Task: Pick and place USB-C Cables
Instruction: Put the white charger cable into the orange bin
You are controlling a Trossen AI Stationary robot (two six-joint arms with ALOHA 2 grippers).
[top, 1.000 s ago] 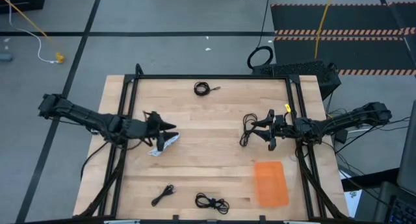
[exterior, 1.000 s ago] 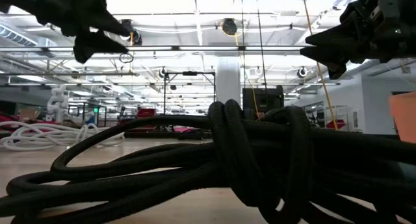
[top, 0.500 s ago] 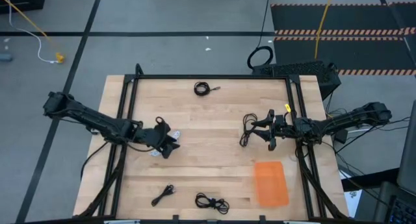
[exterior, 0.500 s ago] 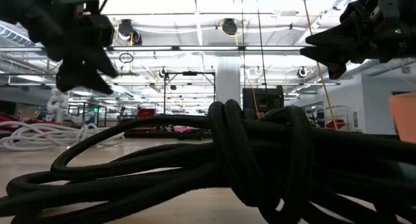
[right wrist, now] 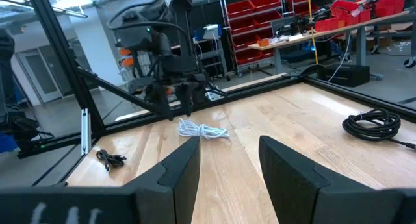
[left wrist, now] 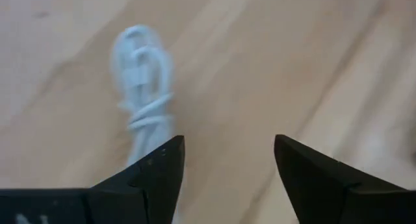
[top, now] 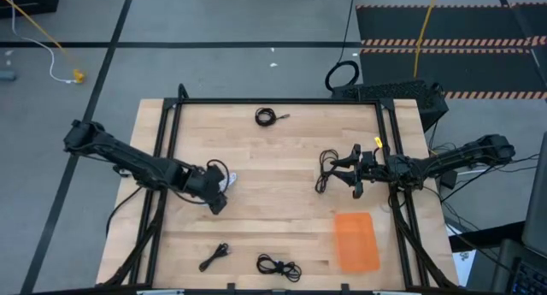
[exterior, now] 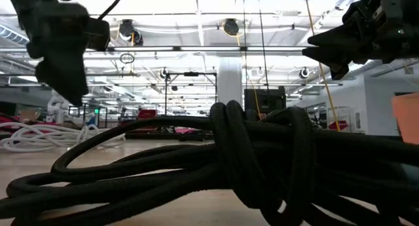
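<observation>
My left gripper (top: 215, 197) hangs open over the left middle of the table, fingers pointing down. The white USB-C cable bundle (left wrist: 144, 74) lies flat on the wood beside one finger (left wrist: 153, 175), and its lower end runs out of sight behind that finger. It also shows in the high view as the white cable (top: 227, 181). My right gripper (top: 349, 172) is open and held level above the table's right middle. A black cable bundle (top: 323, 171) lies just past its fingertips. Other black bundles lie by the far edge (top: 267, 116) and by the near edge (top: 214, 256), (top: 279, 266).
An orange flat piece (top: 355, 240) lies near the right front corner. A black frame (top: 273, 101) runs round the tabletop. A large black cable ring (top: 342, 75) lies on the floor and a yellow cord (top: 423, 30) hangs down beyond the far edge. Bare wood fills the table's middle.
My left gripper has moved toward the near edge and come down, tipping from level to pointing down beside the white cable. The right arm has kept still.
</observation>
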